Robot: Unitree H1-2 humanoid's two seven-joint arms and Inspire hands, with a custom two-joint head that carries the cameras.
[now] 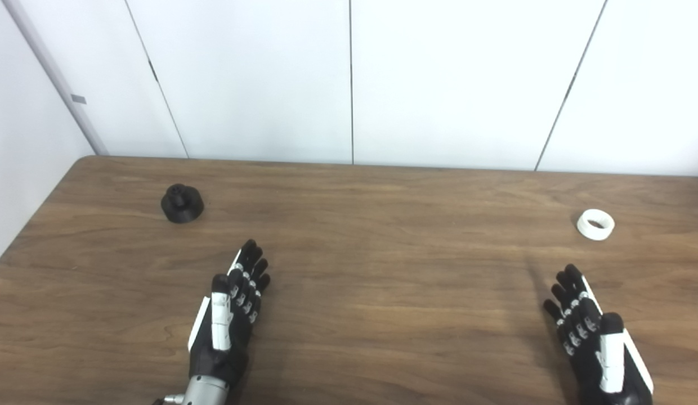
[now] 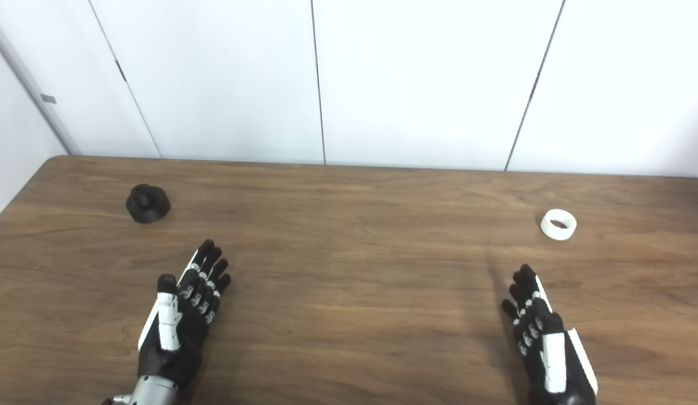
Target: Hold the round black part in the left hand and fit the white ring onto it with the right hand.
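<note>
A wooden surface (image 1: 383, 270) is shown from above, bounded at twelve o'clock by a white panelled wall (image 1: 349, 79). The round black part (image 1: 182, 203) is seen standing on the surface toward ten o'clock, a smaller raised boss being visible on its top. The white ring (image 1: 595, 224) is seen lying flat on the surface toward two o'clock, its opening turned upward. The two objects are set well apart, at opposite sides of the surface.

The left hand (image 1: 228, 315) is shown at seven o'clock, its arm entering from the bottom edge. Its fingers (image 1: 253, 267) are extended and held close alongside one another, pointed toward twelve o'clock, with the thumb laid along the near side; nothing is held. The round black part is located beyond this hand, toward eleven o'clock from the fingertips, and is not touched by it.

The right hand (image 1: 594, 337) is shown at five o'clock, its arm likewise entering from the bottom edge. Its fingers (image 1: 571, 281) are extended, slightly fanned at the tips and pointed toward eleven o'clock; nothing is held. The white ring is located beyond this hand, toward one o'clock from the fingertips, and is clear of it.

Whether the hands rest on the surface or are held just above it cannot be told.
</note>
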